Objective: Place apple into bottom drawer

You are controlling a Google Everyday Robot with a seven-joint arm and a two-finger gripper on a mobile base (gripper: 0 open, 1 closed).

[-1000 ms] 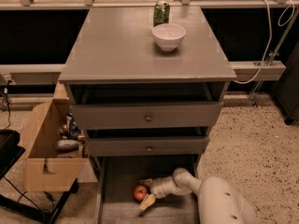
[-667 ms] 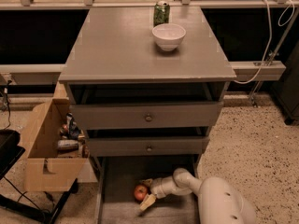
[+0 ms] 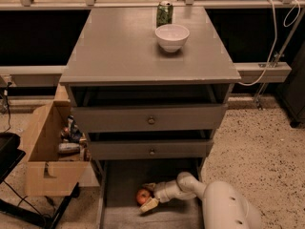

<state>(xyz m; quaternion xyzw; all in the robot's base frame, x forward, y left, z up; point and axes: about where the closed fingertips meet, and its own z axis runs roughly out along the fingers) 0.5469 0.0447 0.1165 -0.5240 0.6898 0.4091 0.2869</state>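
The red-orange apple lies on the grey floor of the open bottom drawer, left of centre. My gripper reaches into the drawer from the right on the white arm. Its pale fingers sit around the apple, one behind it and one in front, close against it. The two upper drawers with round knobs are slightly pulled out above.
A white bowl and a green can stand on the cabinet top. A cardboard box with cans and bottles sits left of the cabinet. A black object is at the far left. Speckled floor lies to the right.
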